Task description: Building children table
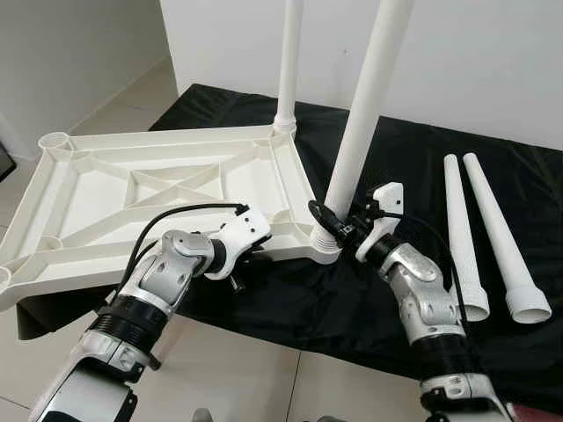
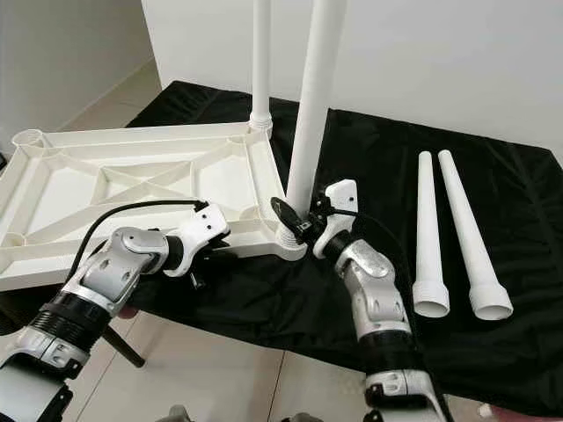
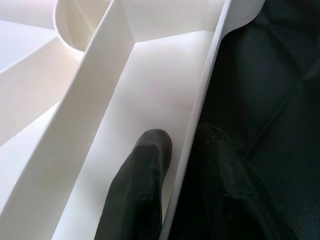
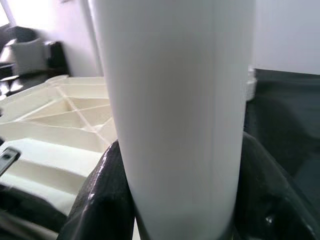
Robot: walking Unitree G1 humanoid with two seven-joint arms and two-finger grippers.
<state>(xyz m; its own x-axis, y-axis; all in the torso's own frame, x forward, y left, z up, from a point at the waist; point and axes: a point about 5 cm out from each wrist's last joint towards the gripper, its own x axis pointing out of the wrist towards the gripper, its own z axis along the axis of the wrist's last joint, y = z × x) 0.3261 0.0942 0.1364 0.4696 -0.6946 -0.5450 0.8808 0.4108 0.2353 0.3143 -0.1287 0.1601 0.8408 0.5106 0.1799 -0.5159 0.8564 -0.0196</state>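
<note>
The white ribbed tabletop [image 1: 132, 189] lies upside down, partly on the black-covered surface. My left gripper [image 1: 253, 251] pinches its near rim: one finger [image 3: 142, 185] sits inside the rim wall, the other outside. A white leg [image 1: 288, 61] stands upright in the far right corner socket. A second upright leg [image 1: 368, 105] stands in the near right corner socket. My right gripper [image 1: 332, 227] is shut around the base of that second leg, with a finger [image 4: 100, 200] on each side of the tube [image 4: 175, 100].
Two loose white legs [image 1: 459, 233] [image 1: 506, 242] lie side by side on the black cloth [image 1: 413, 158] at the right, wide ends toward me. The tabletop's left part overhangs the tiled floor [image 1: 123, 110]. A white wall stands behind.
</note>
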